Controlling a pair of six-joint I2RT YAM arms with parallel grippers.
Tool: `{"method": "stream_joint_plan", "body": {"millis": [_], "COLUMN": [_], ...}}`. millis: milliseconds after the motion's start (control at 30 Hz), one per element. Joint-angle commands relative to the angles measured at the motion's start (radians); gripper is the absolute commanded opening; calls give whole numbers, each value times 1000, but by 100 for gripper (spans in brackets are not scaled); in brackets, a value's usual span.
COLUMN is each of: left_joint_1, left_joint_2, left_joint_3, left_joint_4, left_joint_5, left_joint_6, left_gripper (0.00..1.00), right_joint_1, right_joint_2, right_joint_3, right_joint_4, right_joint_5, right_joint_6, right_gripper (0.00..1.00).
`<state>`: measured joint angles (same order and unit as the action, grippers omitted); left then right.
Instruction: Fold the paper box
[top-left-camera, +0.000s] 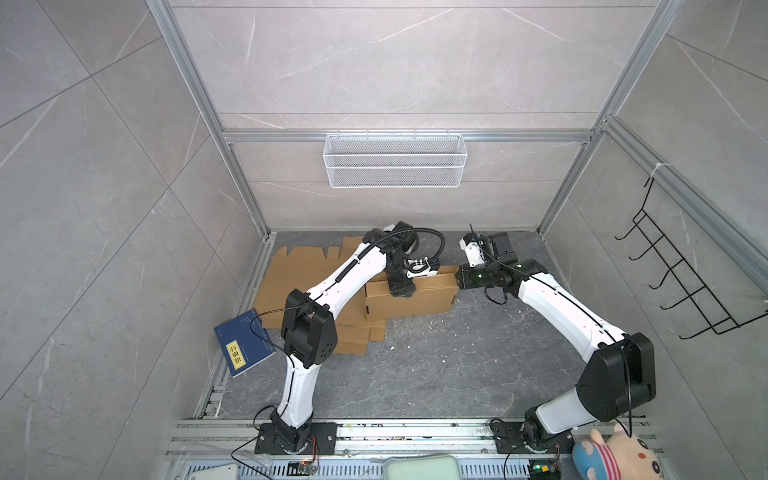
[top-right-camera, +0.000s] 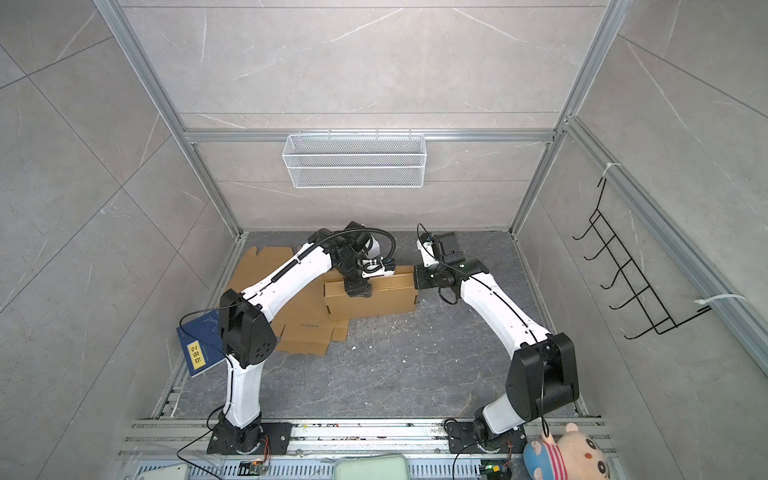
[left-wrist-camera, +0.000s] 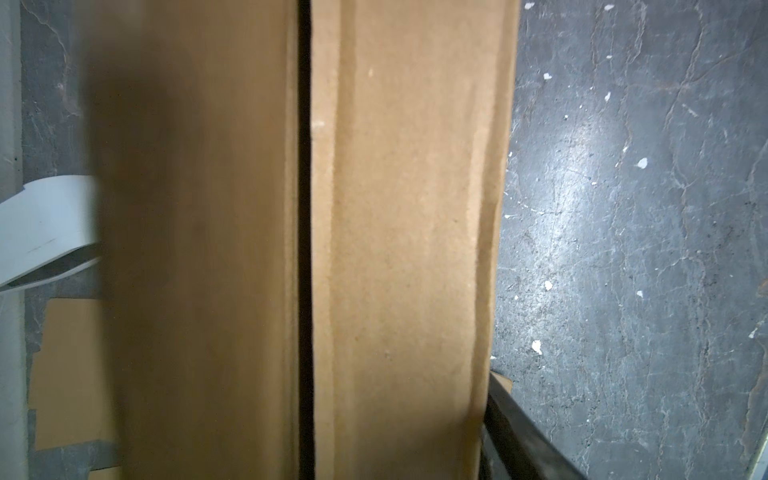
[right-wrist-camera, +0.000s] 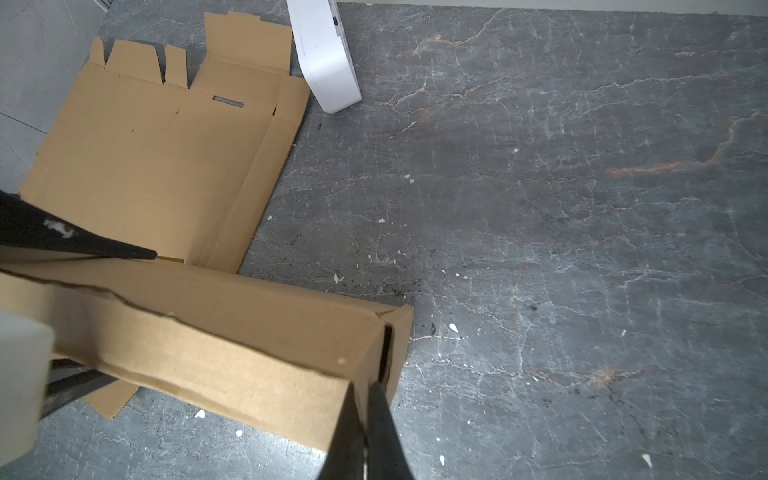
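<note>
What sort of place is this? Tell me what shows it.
Likely a robot test cell: aluminium frame with tile panels, left arm and right arm bolted to a rail, props like a basket and toy.

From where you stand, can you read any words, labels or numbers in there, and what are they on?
Nothing can be read for certain.
Yellow label on the blue book: dark characters, too blurred to read.
Flat cardboard sheet near the left arm: one short line of dark print, too small to read.
Folded box: no print visible on the sides that show.
</note>
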<state>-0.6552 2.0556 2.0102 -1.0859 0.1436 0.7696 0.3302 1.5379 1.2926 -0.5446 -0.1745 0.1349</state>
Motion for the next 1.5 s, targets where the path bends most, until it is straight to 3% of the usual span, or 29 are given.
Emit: {"method": "stream_joint_plan", "body": {"millis": [0,200,500,633,767,967,1467], "left_joint_1": [12,72,209,301,312,320,321], "left_joint_2": [-87,-236,-645,-730,-700,-629,-494], "left_joint_3": [21,-32,-473,-587,-598,-588,-498], "left_joint_4": [35,93,329,303,227,240,202], "left_joint_5": [60,127,-10,65,122,61,50], "left_joint_6": [-31,-145,-528,-667,-688,-692,-693], "left_gripper": [64,64,57,54,56,55,26], "right_joint_1": [17,18,18,19,18,18,18], "right_joint_2": [25,27,24,22,21,16,11], "right_joint_3": [-19,-19,-11,-15,-13,-17,-12], "right_joint_4": [-64,-69,-85,-86,-87,-85,-83], "right_joint_5": [-7,-4,10,11,8,1,-9], "right_joint_6": [-21,-26,-42,-45,-46,-45,-35], "right_gripper": [0,0,0,0,0,0,0]}}
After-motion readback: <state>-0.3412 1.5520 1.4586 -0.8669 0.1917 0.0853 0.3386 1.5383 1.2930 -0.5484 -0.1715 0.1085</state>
